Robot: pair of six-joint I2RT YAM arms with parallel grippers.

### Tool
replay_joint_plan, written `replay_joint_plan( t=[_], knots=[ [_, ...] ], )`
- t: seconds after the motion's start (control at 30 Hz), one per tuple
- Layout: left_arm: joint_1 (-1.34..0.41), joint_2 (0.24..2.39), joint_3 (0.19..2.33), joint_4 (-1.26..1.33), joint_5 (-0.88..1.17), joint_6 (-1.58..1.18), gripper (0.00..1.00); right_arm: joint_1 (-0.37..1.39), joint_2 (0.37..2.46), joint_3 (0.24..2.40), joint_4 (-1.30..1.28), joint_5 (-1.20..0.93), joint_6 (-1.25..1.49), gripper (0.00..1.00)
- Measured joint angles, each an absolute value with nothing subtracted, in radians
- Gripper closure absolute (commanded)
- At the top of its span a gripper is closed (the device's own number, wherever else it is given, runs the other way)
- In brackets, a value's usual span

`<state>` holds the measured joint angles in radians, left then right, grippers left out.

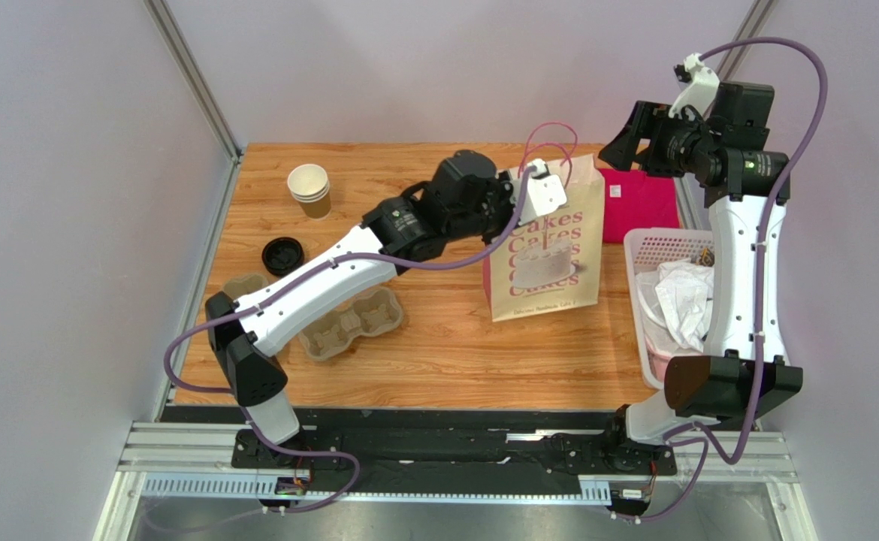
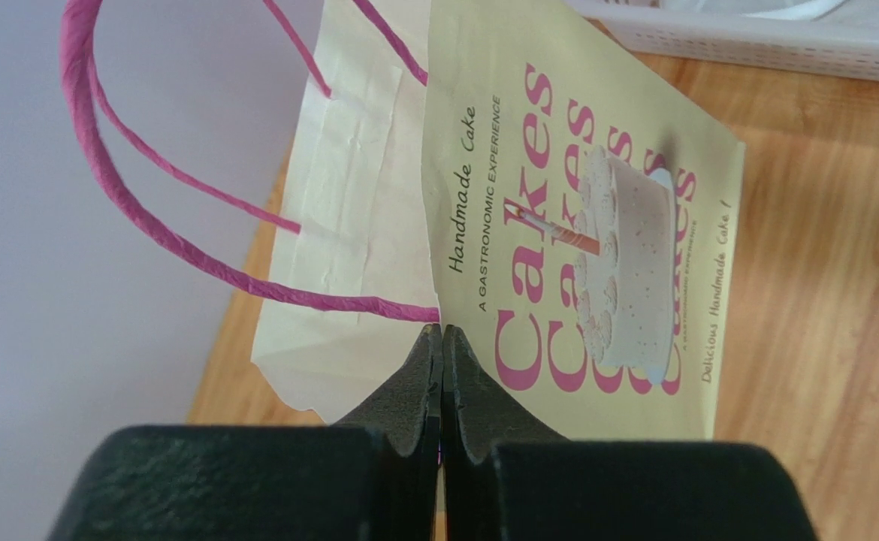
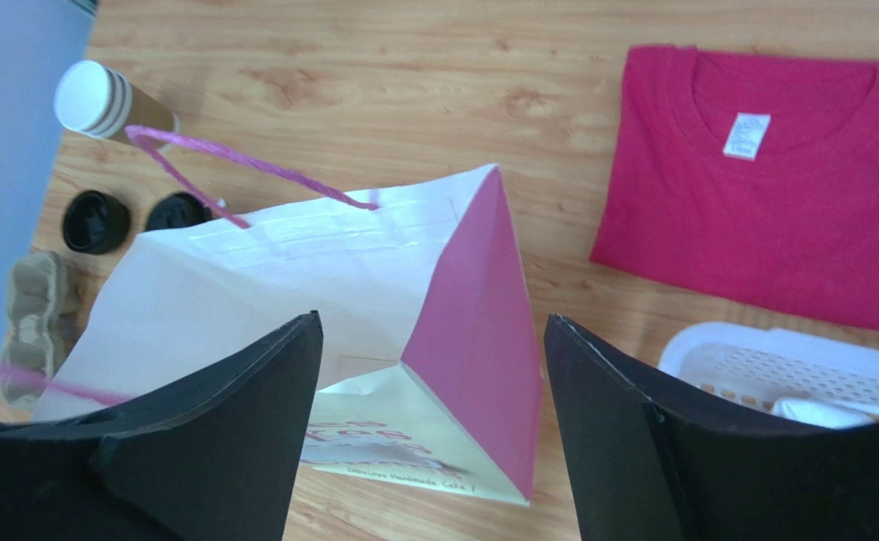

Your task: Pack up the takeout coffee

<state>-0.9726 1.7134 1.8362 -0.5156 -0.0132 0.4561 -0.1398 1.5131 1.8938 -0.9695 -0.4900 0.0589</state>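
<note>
The takeout coffee cup (image 1: 310, 188), brown kraft with a white rim, stands open at the table's far left; it also shows in the right wrist view (image 3: 103, 103). Its black lid (image 1: 283, 255) lies apart on the wood in front of it, also seen in the right wrist view (image 3: 94, 221). The cream paper bag (image 1: 548, 250) with pink handles hangs from my left gripper over the table. My left gripper (image 2: 442, 333) is shut on the bag's (image 2: 546, 147) top rim, seen from above too (image 1: 555, 186). My right gripper (image 3: 433, 318) is open and empty, raised just to the right of the bag's open mouth (image 3: 297, 282).
A grey pulp cup carrier (image 1: 348, 325) lies at front left, partly under my left arm. A folded pink shirt (image 1: 642, 203) lies behind the bag. A white basket (image 1: 650, 239) with crumpled paper stands at the right edge. A second black round thing (image 3: 179, 211) sits beside the lid.
</note>
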Motion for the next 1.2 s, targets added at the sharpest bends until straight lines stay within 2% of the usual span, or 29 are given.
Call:
replay_joint_plan(
  t=[0.3,0.43,0.77,1.07,1.2],
  knots=[
    [-1.058,1.787,1.853,-0.625,-0.218,0.311,1.0,-0.138,1.475,1.732,-1.037,-0.417,-0.024,0.3],
    [-1.079,1.787,1.853,-0.631,-0.27,0.288,1.0,-0.133,1.468,1.697,-1.036,-0.418,-0.027,0.35],
    [-1.13,1.787,1.847,-0.677,-0.292,0.223,1.0,-0.113,1.459,1.693,-1.068,-0.458,-0.057,0.39],
    [-1.132,1.787,1.847,-0.685,-0.301,0.184,1.0,-0.08,1.377,1.582,-1.103,-0.462,-0.062,0.42],
    [-1.133,1.787,1.847,-0.685,-0.3,0.17,1.0,-0.071,1.355,1.543,-1.103,-0.427,-0.062,0.51]
  ],
)
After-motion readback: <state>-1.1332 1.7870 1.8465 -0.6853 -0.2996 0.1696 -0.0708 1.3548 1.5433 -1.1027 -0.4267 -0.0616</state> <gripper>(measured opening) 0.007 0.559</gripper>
